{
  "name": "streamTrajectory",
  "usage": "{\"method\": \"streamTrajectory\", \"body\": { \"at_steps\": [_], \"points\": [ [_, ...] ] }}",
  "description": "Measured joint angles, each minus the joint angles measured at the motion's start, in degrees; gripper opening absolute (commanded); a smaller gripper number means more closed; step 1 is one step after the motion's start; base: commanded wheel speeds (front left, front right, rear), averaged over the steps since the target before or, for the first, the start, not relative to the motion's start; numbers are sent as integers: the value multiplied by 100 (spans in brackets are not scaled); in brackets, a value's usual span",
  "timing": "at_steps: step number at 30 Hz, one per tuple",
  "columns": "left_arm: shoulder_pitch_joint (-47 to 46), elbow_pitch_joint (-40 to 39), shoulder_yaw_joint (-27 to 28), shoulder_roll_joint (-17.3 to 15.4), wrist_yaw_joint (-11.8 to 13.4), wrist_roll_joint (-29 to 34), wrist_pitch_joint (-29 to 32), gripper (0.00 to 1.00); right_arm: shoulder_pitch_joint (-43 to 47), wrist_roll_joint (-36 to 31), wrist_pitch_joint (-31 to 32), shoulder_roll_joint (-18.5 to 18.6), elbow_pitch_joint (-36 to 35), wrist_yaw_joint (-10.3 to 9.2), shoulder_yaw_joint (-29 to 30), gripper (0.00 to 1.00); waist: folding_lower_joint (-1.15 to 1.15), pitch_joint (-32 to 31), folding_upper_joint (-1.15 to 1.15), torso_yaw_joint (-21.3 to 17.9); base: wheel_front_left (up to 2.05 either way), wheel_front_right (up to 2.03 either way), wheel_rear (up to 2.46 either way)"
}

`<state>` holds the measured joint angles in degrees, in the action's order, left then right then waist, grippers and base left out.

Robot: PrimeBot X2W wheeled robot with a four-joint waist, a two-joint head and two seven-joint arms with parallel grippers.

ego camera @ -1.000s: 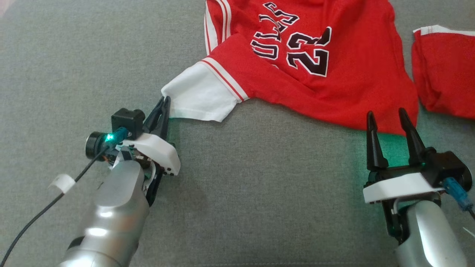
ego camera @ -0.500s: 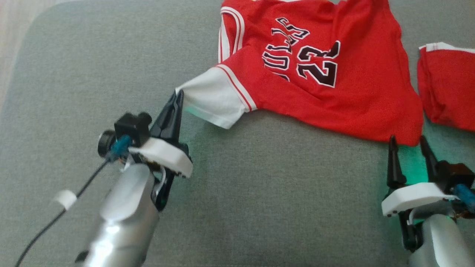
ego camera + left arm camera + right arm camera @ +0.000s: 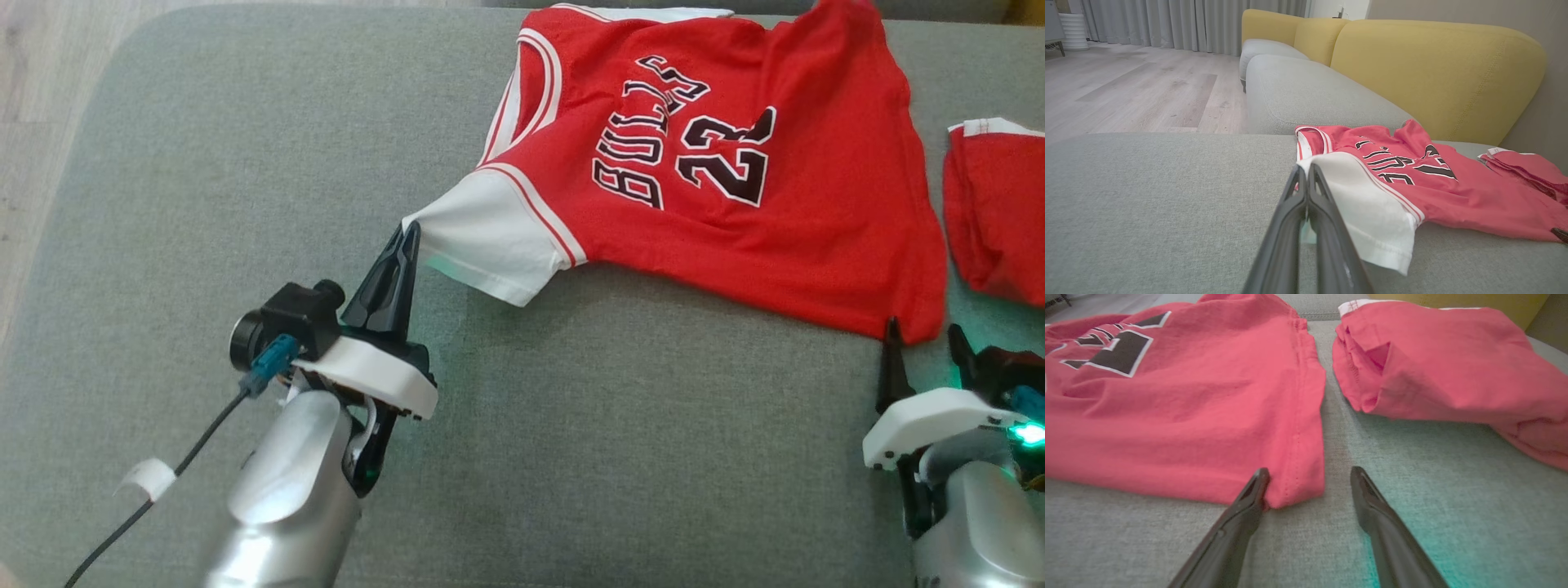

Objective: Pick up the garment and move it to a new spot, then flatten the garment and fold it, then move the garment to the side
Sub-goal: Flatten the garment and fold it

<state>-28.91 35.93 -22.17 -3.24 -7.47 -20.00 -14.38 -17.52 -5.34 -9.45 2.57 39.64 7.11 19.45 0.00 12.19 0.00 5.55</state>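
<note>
Head view, with both wrist views. A red jersey (image 3: 735,220) lies spread on the grey sofa seat (image 3: 204,163), in the far right part of the seat, its front turned up so that the black lettering and number (image 3: 722,159) can be read. One white sleeve (image 3: 490,245) extends from the body of the garment toward the robot's left. The left tool (image 3: 411,233) has its two dark fingers pressed together on the outer edge of this sleeve, and the cloth runs in a taut line from the fingertips back to the red body. In the left wrist view the white fabric emerges from between the closed fingers and falls away to their right.

The right tool (image 3: 922,328) stands at the lower right corner of the jersey with its fingers apart. In the right wrist view the hemmed corner lies between the two fingertips; the left fingertip is at the edge of the cloth and the right fingertip is over bare seat fabric. Nothing is clamped there. A green glow tints the seat near this tool.

A second red garment (image 3: 992,220), crumpled, lies just beside the jersey on its right, apart from it. Yellow backrests (image 3: 1433,69) and a wooden floor (image 3: 1126,90) appear beyond the seat.
</note>
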Motion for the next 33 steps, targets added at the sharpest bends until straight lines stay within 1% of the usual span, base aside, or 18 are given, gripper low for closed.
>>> {"method": "streamTrajectory", "body": {
  "at_steps": [6,7,8,9,13,15,19,22,25,28,33],
  "points": [
    [23,-79,-2,3,18,0,0,0,-225,-269,14,12,363,-1,76,100,0,-49,0,21,0,0,0],
    [30,-89,-1,3,26,0,0,0,-240,-280,16,22,422,-1,51,75,0,-65,0,19,0,0,0],
    [47,-92,-1,2,41,0,0,0,-249,-279,38,34,479,-1,4,23,0,-83,0,16,0,0,0],
    [75,-92,-1,2,41,0,0,0,-264,-279,48,48,525,-1,-51,0,0,-104,0,12,0,0,0],
    [186,-92,11,1,47,0,0,0,-302,-160,38,47,680,-1,-323,0,0,-217,0,-1,0,0,0],
    [226,-101,46,-4,99,0,0,0,-296,-49,-32,43,705,-1,-413,0,0,-287,0,-7,0,0,0],
    [279,-156,164,-7,98,-29,0,0,-287,224,-267,38,517,-1,-703,0,0,-458,0,-27,0,0,0],
    [298,-186,259,-24,96,-197,0,0,-302,623,-336,27,169,-1,-987,0,0,-607,0,-47,0,0,0],
    [282,-296,423,-33,82,-530,30,0,-319,829,-374,27,-282,-1,-1185,0,0,-775,0,-62,0,0,0],
    [125,-513,560,-75,62,-767,172,0,-465,881,-371,26,-778,-1,-1312,0,0,-962,0,-69,0,0,0],
    [-616,-1135,789,-194,45,-1024,489,0,-905,887,-222,93,-1839,-1,-1621,0,0,-1277,0,-70,0,0,0]
  ]
}}
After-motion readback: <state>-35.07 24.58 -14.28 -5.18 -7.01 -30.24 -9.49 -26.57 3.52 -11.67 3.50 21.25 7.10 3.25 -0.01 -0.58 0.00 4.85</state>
